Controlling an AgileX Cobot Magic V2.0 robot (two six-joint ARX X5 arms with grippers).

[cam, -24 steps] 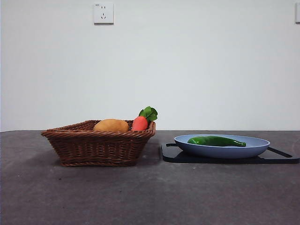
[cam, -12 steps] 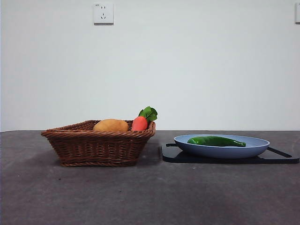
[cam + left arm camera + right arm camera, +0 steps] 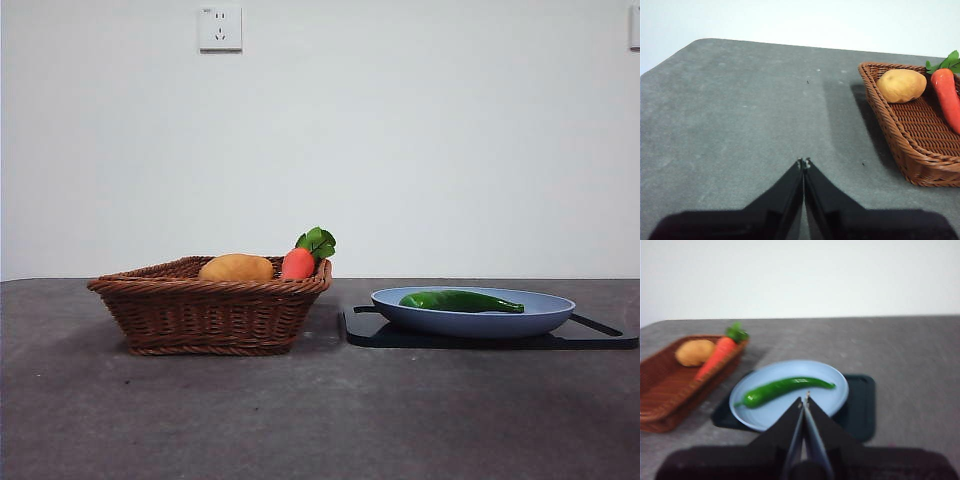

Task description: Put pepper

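Two tools pressed together, empty: right tool (image 3: pixel 804 399) in front of the blue plate (image 3: pixel 835 392), left tool (image 3: pixel 803 163) over bare counter (image 3: pixel 740 110) beside the basket (image 3: pixel 912 155). No change on the table since a second ago; right tool has moved. Pepper (image 3: pixel 460 301) resting on plate; grasp not yet begun.

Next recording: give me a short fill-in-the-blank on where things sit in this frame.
1. The pepper lies on the blue ____.
2. The carrot and the potato lie in the wicker ____.
3. The plate rests on a black ____.
4. The right tool is ____.

Missing words: plate; basket; tray; shut
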